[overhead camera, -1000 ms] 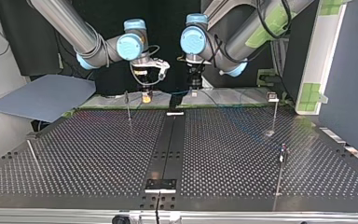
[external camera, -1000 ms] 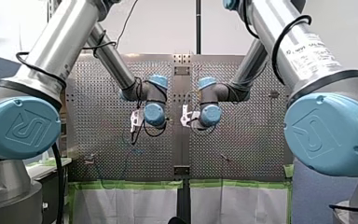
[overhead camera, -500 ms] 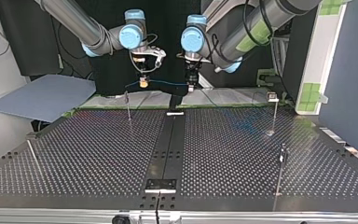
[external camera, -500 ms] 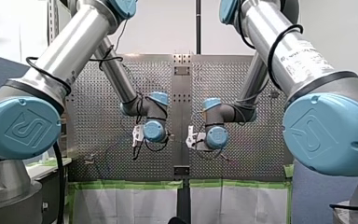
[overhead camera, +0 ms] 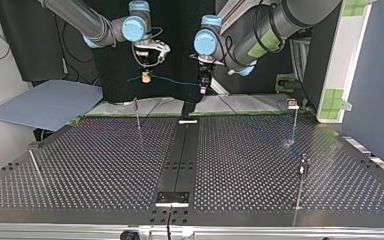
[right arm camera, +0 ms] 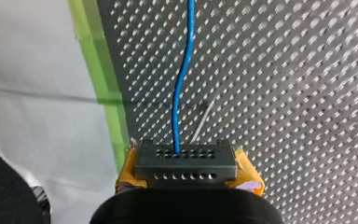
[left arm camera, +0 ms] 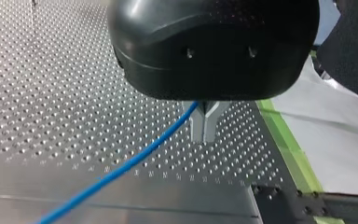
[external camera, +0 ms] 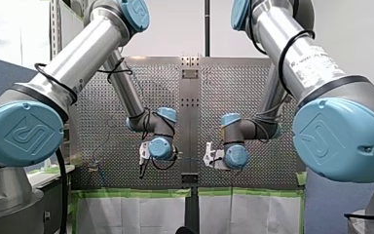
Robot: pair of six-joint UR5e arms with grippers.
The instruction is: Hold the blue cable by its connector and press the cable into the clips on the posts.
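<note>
The blue cable [overhead camera: 172, 81] hangs taut in the air between my two grippers, above the far edge of the perforated table [overhead camera: 105, 165] in the top view. My right gripper [right arm camera: 186, 163], with yellow pads, is shut on the cable's dark perforated connector [right arm camera: 185, 153]; the cable [right arm camera: 182, 79] runs straight ahead from it. My left gripper [left arm camera: 204, 133] has its metal fingers shut on the cable [left arm camera: 121, 170], which trails off to one side. In the top view my right gripper [overhead camera: 146, 77] is at the left and my left gripper [overhead camera: 203, 87] just right of centre. Thin posts [overhead camera: 138, 115] [overhead camera: 294, 122] [overhead camera: 300, 185] stand on the table, the right-hand ones close to the cable's slack.
A slanted rod [overhead camera: 35, 167] stands at the top view's left front. A central rail [overhead camera: 180, 155] splits the table. A grey-blue sheet [overhead camera: 45, 105] lies off the table's left, and a white panel with green tape [overhead camera: 345, 65] stands at the right.
Both grippers have moved down toward the table's edge with the cable in the air. In the top view my right gripper has moved slightly left, pulling the cable taut.
</note>
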